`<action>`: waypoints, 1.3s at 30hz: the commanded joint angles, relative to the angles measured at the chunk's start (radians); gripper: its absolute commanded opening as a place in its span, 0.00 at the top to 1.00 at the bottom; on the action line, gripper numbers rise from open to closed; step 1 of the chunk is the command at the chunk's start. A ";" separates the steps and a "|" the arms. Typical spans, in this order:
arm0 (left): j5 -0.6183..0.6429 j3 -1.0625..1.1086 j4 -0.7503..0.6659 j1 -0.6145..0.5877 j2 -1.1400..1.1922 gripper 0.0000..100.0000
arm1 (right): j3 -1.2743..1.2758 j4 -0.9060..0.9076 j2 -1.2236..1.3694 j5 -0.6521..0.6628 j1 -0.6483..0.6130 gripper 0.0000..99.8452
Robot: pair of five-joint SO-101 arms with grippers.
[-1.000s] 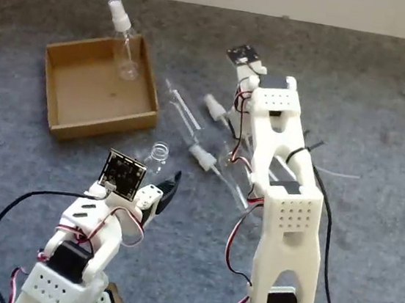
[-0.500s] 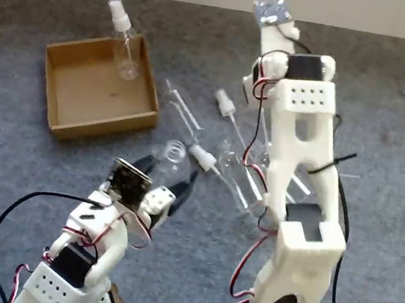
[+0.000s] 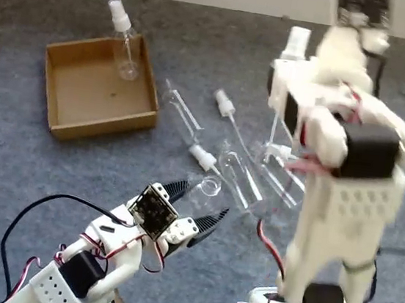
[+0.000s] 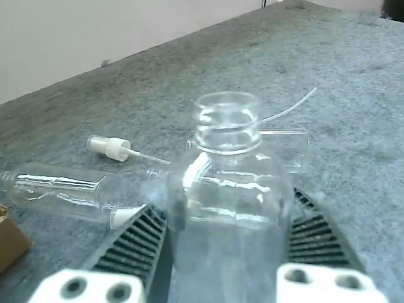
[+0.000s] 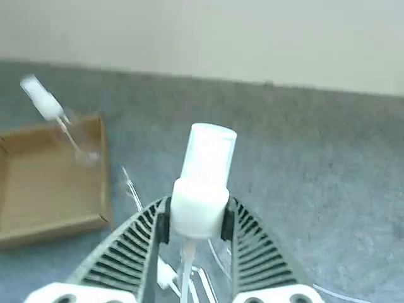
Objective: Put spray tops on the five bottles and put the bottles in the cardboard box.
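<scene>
"Starting largest: cardboard box (image 3: 83, 96), far side of the table (image 3: 38, 168), one capped bottle (image 3: 126, 53) leaning in it?"

"Entered. Right gripper (image 5: 199, 207): fingers clamped on a spray top (image 5: 208, 151), held high. Left gripper (image 4: 227, 211): fingers closed round an open bottle (image 4: 230, 145), neck up, near side. Advice: centre the top's tube over the neck, lower straight, then twist."

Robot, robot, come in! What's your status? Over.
Left end effector shut on uncapped bottle. Right end effector shut on spray top, held high. One capped bottle leaning in cardboard box. Loose bottles lie nearby.
</scene>
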 commanded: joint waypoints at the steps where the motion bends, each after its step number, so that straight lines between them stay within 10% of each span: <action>1: 0.009 0.021 -0.025 0.048 -0.012 0.91 | -0.025 0.007 -0.159 -0.083 0.013 0.99; 25: 0.009 0.021 -0.025 0.088 -0.012 0.91 | 0.963 -0.507 -0.863 -0.094 -0.122 0.99; 39: 0.011 0.021 -0.023 0.082 -0.012 0.91 | 1.096 -0.607 -0.961 -0.087 -0.240 0.99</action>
